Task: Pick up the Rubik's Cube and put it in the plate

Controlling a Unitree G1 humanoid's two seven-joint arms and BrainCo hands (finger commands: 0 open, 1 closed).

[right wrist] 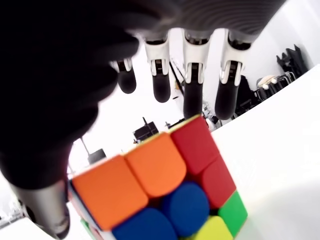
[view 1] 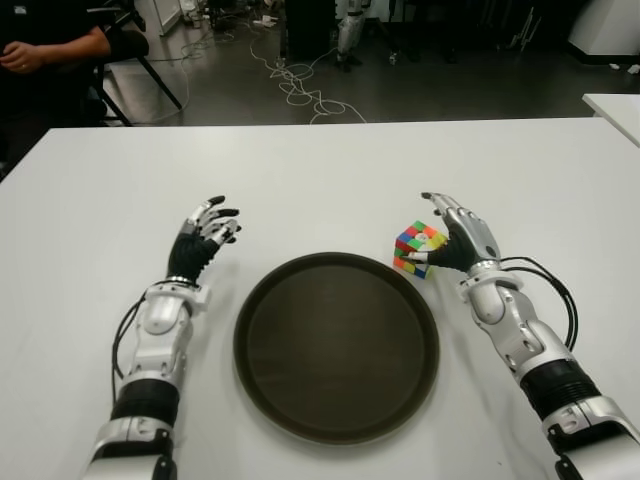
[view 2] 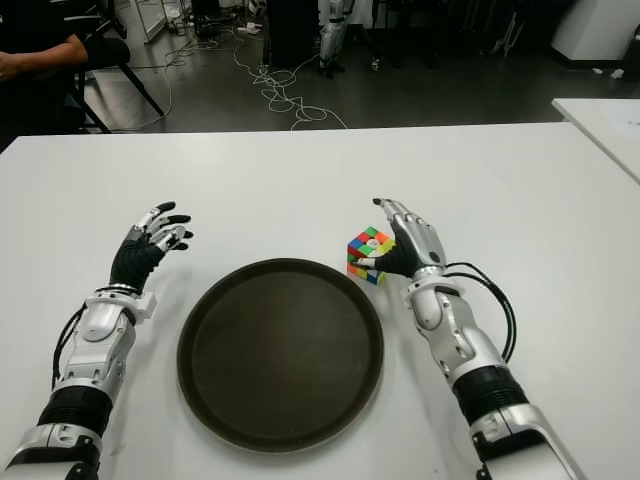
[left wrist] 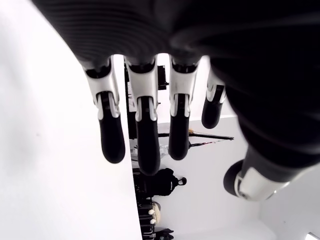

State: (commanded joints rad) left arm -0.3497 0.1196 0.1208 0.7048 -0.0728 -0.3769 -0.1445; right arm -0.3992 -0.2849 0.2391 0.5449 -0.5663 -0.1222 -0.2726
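- A small multicoloured Rubik's Cube [view 1: 418,247], with orange, red, blue, green and yellow stickers, stands on the white counter [view 1: 320,170] just beside the far right edge of the plate, outside it.
- The round, dark brown plate [view 1: 255,330] with a raised rim lies on the counter between the two arms, and nothing is inside it.
- The right hand [view 1: 452,232], silver with black fingers, is at the cube's right side. Its palm faces the cube and its thumb reaches toward the cube's near side.
- In the right wrist view the four fingers [right wrist: 192,95] extend straight out above the cube [right wrist: 160,190] without wrapping it, and the thumb shows beside the cube's lower corner. The hand is spread out and grasps nothing; whether the thumb touches the cube cannot be told.
- The left hand [view 1: 204,235] shows to the left of the plate, well apart from the cube. Its fingers are stretched forward and slightly fanned.
- The left wrist view shows those fingers [left wrist: 145,135] straight and relaxed, holding nothing.
- Black cables loop from both forearms.
- Beyond the counter's far edge is a dark floor strewn with white cables [view 1: 300,85].
- A person's arm in a dark sleeve [view 1: 60,45] shows at the far left corner.
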